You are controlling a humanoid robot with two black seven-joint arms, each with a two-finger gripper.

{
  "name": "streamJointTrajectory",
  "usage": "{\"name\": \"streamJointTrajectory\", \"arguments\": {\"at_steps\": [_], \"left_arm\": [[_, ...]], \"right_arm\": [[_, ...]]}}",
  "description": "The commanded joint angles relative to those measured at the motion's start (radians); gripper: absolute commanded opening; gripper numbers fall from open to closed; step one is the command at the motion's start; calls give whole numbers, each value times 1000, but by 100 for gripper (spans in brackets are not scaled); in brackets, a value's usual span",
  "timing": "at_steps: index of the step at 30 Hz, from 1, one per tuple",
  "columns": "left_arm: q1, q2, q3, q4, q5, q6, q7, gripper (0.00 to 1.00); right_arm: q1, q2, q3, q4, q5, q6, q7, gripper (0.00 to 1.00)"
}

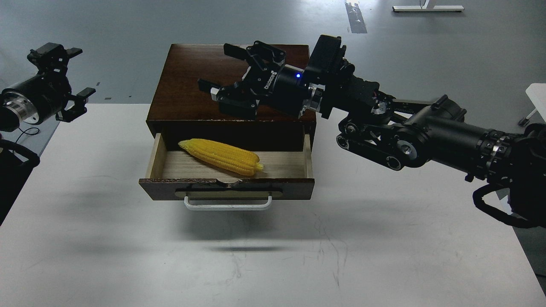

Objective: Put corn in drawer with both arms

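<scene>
Corn: the corn (222,157) lies inside the open drawer (155,160).
Right gripper (217,68): fingers spread wide, holding nothing, above the box top.
Left gripper (79,72): spread, empty, far off.
Left to do: push the drawer shut, I think.

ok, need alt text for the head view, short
A bright yellow plastic-looking corn cob lies diagonally inside the pulled-out pale-wood drawer of a dark-brown wooden box on a white table. The black right gripper hangs open above the box top, empty; the black left gripper is open at the table's left edge, clear of the box.
</scene>
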Motion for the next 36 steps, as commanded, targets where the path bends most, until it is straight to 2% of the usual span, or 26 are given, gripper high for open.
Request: {"name": "streamJointTrajectory", "arguments": {"at_steps": [1, 4, 7, 8, 10, 12, 14, 18, 20, 24, 28, 30, 33, 36], "left_arm": [[3, 10, 1, 0, 0, 0, 2, 99], [5, 10, 1, 0, 0, 0, 2, 99], [5, 8, 1, 2, 0, 0, 0, 99], [5, 8, 1, 2, 0, 0, 2, 99], [5, 8, 1, 2, 0, 0, 2, 99], [5, 5, 1, 2, 0, 0, 2, 99], [6, 4, 1, 0, 0, 0, 0, 99], [5, -1, 1, 0, 0, 0, 0, 99], [6, -3, 1, 0, 0, 0, 0, 99], [6, -4, 1, -1, 0, 0, 2, 99], [20, -4, 0, -3, 0, 0, -3, 99], [21, -4, 0, -3, -2, 0, -5, 99], [21, -4, -2, -3, -17, 0, -6, 99], [21, -4, -2, -6, -29, 0, -6, 99]], "right_arm": [[12, -90, 9, 18, 313, 0, -43, 100], [11, -178, 11, 23, 544, 10, -79, 100], [-5, -290, 23, 18, 781, 169, -156, 100], [-20, -336, 23, 14, 878, 235, -194, 100], [-43, -373, 28, 13, 964, 286, -227, 100], [-107, -417, 61, 15, 1103, 355, -289, 100], [-168, -433, 103, 15, 1171, 369, -328, 100], [-271, -439, 193, 17, 1214, 381, -376, 100], [-336, -439, 259, 18, 1216, 442, -409, 100], [-387, -439, 312, 17, 1216, 545, -414, 100], [-400, -443, 347, 0, 1216, 744, -405, 100], [-400, -443, 358, -9, 1218, 801, -402, 100], [-399, -428, 390, -48, 1218, 841, -373, 100], [-397, -420, 394, -56, 1218, 848, -318, 100]]}}
